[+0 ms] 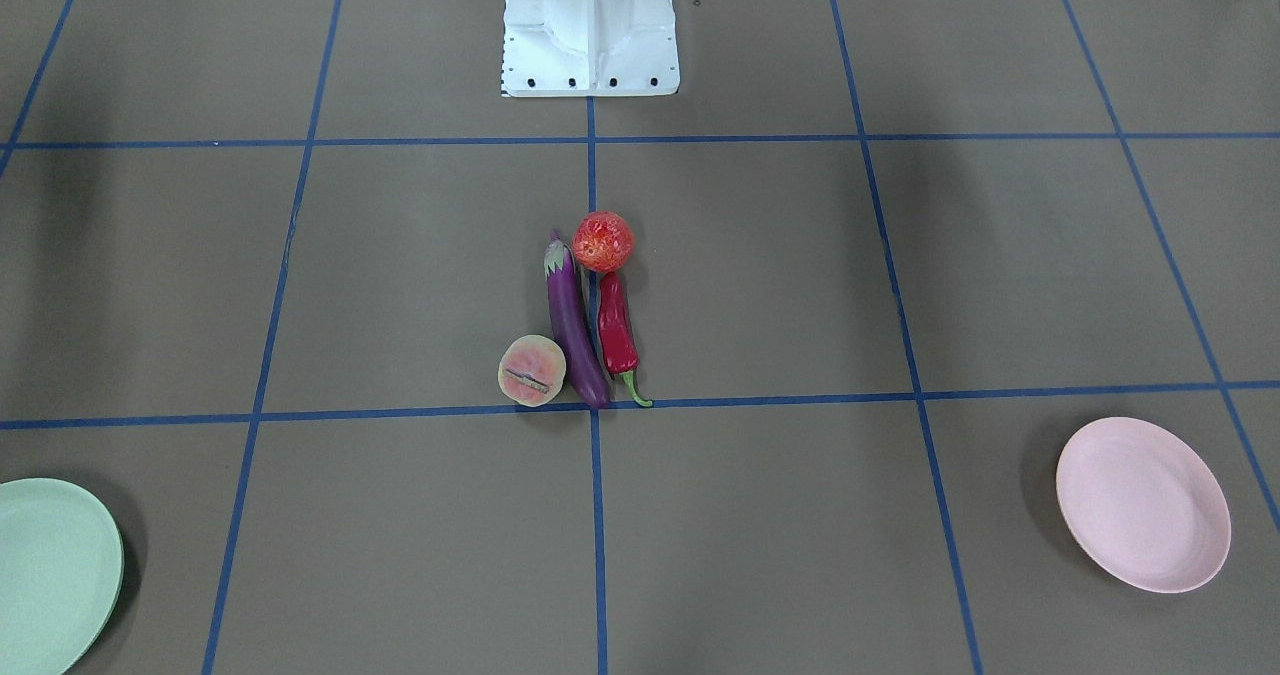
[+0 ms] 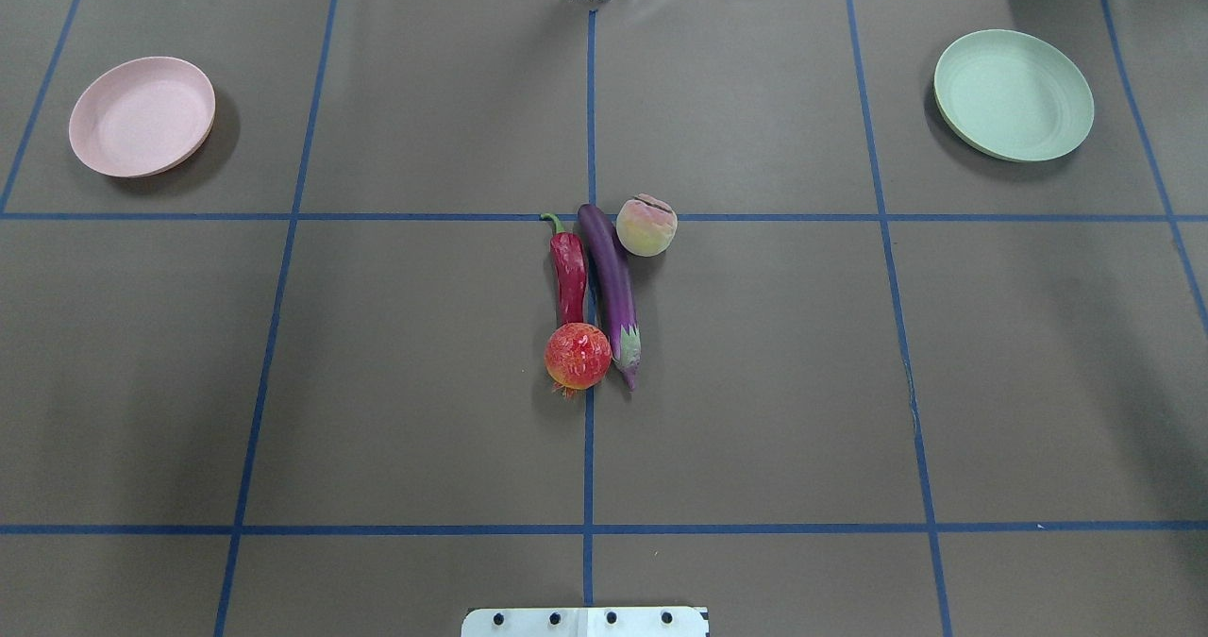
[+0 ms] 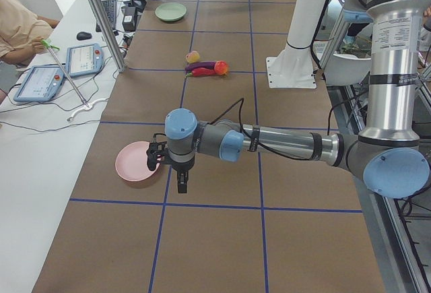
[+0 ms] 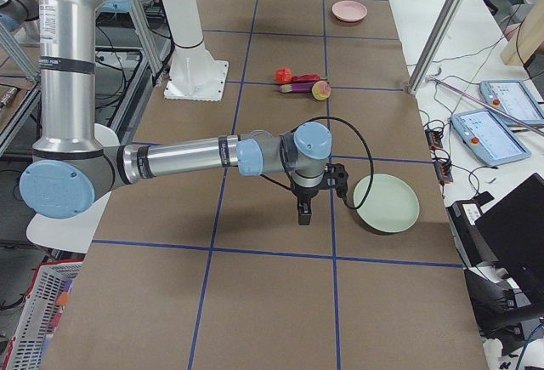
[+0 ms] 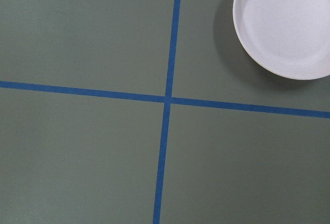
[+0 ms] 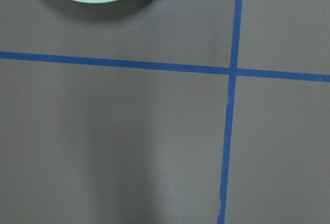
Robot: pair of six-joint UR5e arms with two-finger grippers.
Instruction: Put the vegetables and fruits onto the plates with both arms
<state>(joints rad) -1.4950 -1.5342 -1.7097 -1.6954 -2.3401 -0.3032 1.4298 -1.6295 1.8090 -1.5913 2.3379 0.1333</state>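
The long purple toy eggplant [image 2: 612, 288], red green-stemmed chili [image 2: 569, 274], round speckled red pomegranate [image 2: 578, 356] and pinkish-yellow peach half [image 2: 646, 226] are lying bunched together in the middle of the brown table [image 2: 377, 382]. The black left gripper [image 3: 181, 186] is hanging beside the pale pink round plate [image 2: 142, 118]. The black right gripper [image 4: 303, 217] is hanging beside the pale mint green round plate [image 2: 1014, 94]. Both plates are sitting by the table's far edge. I cannot tell if the grippers are open. Grabbing one toy might be knocking its neighbours, and the pomegranate might be rolling off.
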